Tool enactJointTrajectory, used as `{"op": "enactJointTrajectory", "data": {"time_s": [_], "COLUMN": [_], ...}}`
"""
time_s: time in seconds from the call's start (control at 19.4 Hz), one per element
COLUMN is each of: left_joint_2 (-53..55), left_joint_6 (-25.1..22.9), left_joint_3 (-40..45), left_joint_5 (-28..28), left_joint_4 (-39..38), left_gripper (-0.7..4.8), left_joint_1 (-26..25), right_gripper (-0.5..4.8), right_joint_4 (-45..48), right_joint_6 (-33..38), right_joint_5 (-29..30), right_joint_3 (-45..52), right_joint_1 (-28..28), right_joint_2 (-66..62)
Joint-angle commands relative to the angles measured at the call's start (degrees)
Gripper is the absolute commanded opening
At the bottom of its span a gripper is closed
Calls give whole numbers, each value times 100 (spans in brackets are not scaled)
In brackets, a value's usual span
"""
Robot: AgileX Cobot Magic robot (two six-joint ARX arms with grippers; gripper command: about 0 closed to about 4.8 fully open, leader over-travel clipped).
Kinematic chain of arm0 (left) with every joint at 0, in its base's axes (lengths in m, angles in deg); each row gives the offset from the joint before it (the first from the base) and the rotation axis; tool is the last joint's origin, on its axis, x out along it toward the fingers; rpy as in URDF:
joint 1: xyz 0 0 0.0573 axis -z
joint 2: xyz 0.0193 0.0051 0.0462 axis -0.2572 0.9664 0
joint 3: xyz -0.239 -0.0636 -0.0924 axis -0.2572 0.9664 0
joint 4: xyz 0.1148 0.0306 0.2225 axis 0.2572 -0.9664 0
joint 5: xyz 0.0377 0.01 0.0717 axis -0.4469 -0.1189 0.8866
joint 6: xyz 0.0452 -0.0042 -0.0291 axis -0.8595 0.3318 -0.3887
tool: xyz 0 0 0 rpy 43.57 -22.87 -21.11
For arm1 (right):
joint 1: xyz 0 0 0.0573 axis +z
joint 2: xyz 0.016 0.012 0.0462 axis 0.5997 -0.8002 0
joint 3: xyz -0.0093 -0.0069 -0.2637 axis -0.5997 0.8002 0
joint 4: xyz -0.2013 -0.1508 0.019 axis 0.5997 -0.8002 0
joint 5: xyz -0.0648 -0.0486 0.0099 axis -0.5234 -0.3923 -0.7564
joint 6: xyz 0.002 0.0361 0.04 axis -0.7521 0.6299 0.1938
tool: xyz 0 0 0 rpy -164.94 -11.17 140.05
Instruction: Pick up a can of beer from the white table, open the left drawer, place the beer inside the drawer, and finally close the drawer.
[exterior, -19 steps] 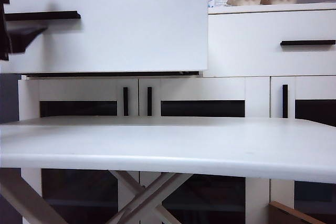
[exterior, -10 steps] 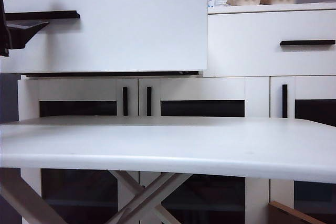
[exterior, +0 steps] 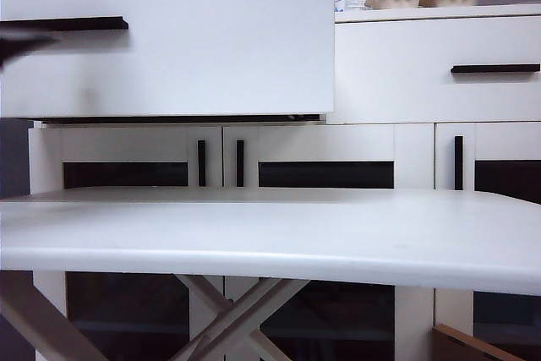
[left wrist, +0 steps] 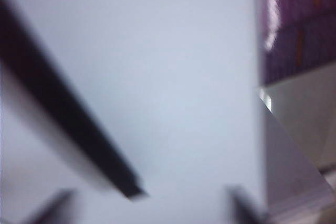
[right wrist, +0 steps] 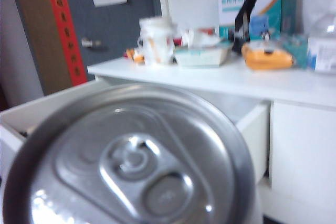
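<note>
Exterior view: the left drawer (exterior: 169, 35) stands pulled out toward the camera, its white front filling the upper left above the bare counter (exterior: 270, 234). A dark blur at the far left edge, just under the black handle (exterior: 63, 24), seems to be the left pincer (exterior: 25, 42). The right pincer does not show here.

Left wrist view: the drawer front and handle (left wrist: 68, 124) lie close and blurred. The two fingertips (left wrist: 50, 208) stand apart and touch nothing, with the handle's end between and beyond them.

Right wrist view: the can of beer (right wrist: 131, 161) fills the foreground, lid toward the camera. It seems clamped in the right pincer, whose fingers are hidden. The open drawer (right wrist: 252, 124) lies behind it.

Judging by this, opening is done. Next the can must go over the drawer's edge, down inside, then be released.
</note>
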Motion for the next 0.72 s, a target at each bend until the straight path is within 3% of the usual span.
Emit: {"op": "enactJointTrajectory", "data": {"time_s": [0.05,0.21,0.31,0.52,0.72], "left_joint_2": [-396,-608,-612,-612,-612], "left_joint_6": [-417,-817,-1067,-2129,-3108], "left_joint_3": [-24,-92,-343,-1217,-2083], "left_joint_5": [-251,-675,-1097,-1609,-1722], "left_joint_4": [131,619,476,-772,-2129], "left_gripper": [-6,-7,-7,-7,-7], "left_joint_1": [0,0,0,0,0], "right_gripper": [144,144,144,144,144], "right_joint_4": [658,673,697,658,658], "right_joint_6": [52,76,70,24,24], "right_joint_5": [9,15,7,4,96], "right_joint_3": [-70,-188,-413,-1134,-1974], "right_joint_1": [11,48,247,535,734], "right_joint_2": [2,-140,-358,-1095,-2041]}}
